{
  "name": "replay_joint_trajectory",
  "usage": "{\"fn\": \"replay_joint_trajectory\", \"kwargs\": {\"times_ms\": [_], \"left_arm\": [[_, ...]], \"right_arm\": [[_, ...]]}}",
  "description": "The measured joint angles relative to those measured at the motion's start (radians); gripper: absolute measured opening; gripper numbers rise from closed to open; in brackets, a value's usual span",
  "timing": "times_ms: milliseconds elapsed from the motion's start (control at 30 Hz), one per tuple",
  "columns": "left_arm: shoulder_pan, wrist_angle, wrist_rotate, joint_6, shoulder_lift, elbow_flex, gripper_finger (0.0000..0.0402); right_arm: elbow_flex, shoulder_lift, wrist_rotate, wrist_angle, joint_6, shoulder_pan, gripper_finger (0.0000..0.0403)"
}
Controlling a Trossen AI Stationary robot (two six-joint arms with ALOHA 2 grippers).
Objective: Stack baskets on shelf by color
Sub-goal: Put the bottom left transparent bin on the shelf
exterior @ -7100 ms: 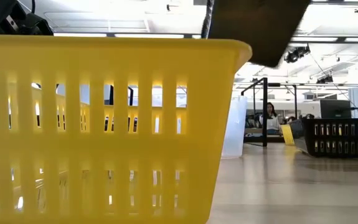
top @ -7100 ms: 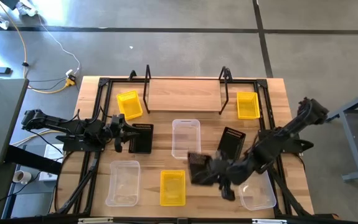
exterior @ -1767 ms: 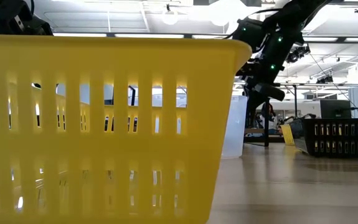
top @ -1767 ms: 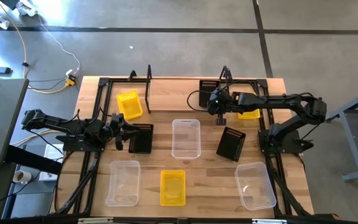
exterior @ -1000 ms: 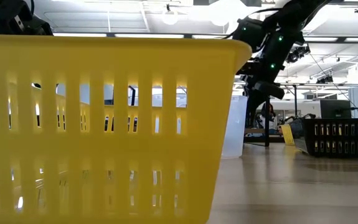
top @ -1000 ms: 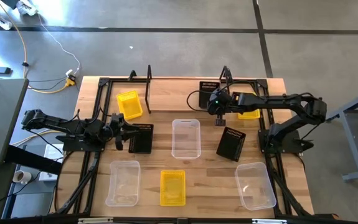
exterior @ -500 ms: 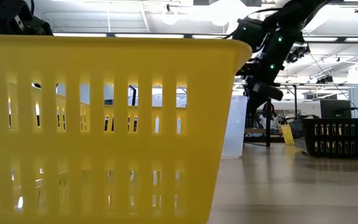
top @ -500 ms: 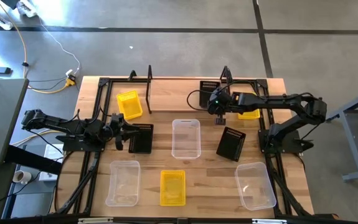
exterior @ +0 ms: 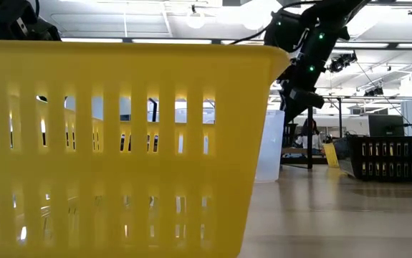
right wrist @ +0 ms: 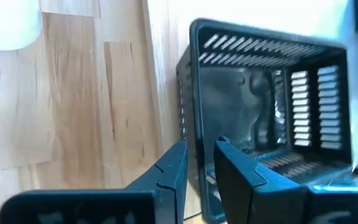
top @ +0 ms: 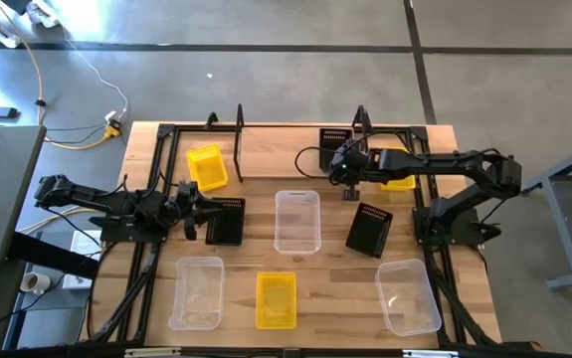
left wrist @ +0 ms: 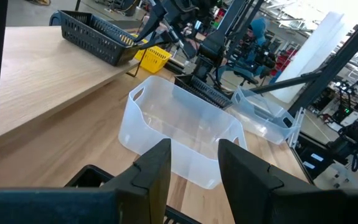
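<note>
The light-wood desk (top: 266, 204) carries a short wooden plank shelf (top: 281, 151) bearing one black perforated plastic basket (top: 333, 145); three yellow, two black and three clear baskets lie around it.

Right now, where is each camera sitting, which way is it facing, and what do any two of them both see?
High view: above the table, looking straight down; both arms show, the right gripper at the shelf.
Low view: at tabletop height, looking level past a yellow basket; the right arm shows.
Left wrist view: past its own fingers toward a clear basket.
Right wrist view: past its own fingers at a black basket.
Shared: the high and right wrist views both show that black basket on the shelf.
</note>
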Motion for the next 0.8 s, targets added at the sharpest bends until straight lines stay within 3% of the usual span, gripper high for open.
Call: {"fn": "replay_joint_trajectory", "kwargs": {"times_ms": [433,800], "left_arm": [[0.0,0.003,0.0,-0.002,0.0,0.0,0.0125],[0.0,0.087,-0.003,0.0,0.0,0.0,0.0125]], "right_arm": [[0.167,0.0,-0.004,-0.179,0.257,0.04,0.0067],[0.304,0.0,-0.011,-0.239,0.652,0.155,0.0067]]}}
